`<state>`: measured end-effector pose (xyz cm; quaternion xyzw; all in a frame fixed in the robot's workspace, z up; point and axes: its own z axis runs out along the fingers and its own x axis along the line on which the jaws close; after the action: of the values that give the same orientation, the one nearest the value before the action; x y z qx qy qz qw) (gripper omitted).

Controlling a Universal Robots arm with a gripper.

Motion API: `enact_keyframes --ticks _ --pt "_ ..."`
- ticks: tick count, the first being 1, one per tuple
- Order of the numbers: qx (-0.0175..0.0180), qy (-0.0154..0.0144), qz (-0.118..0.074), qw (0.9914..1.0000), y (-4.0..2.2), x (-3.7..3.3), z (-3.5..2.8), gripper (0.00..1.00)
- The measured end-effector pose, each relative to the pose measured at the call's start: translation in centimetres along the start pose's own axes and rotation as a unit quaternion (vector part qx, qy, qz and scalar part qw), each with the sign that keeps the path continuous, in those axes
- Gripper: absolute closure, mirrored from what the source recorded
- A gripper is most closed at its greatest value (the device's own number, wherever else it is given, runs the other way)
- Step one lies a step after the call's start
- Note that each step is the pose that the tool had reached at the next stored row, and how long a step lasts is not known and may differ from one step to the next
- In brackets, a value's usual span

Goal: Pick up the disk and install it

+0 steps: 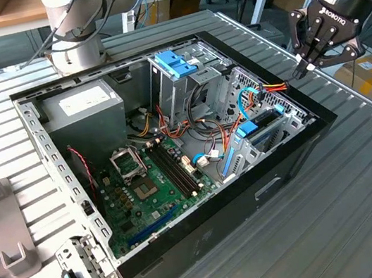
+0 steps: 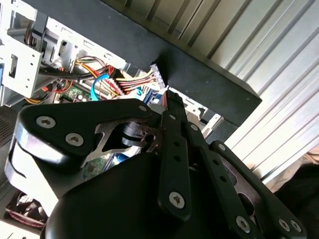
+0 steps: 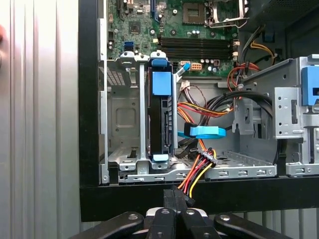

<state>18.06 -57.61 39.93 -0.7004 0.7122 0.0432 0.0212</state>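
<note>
Disk [image 3: 162, 119] seated in bay; closed claw [image 1: 301, 71] hovers above case [image 1: 209, 231] rim.

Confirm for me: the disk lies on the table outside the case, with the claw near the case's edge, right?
Not quite. The disk is not on the table: it stands on edge in a bay inside the case, as the first wrist view shows. The rest holds: the claw is near the case's edge.
</note>
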Motion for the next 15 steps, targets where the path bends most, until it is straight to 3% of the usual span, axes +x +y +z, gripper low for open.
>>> enact_keyframes --ticks 7,15 --pt "0.0013 0.0 -0.002 1.0 0.01 0.0 0.0 0.89" --pt "-0.002 0.0012 -0.038 0.99929 0.0 0.0 0.0 0.89"
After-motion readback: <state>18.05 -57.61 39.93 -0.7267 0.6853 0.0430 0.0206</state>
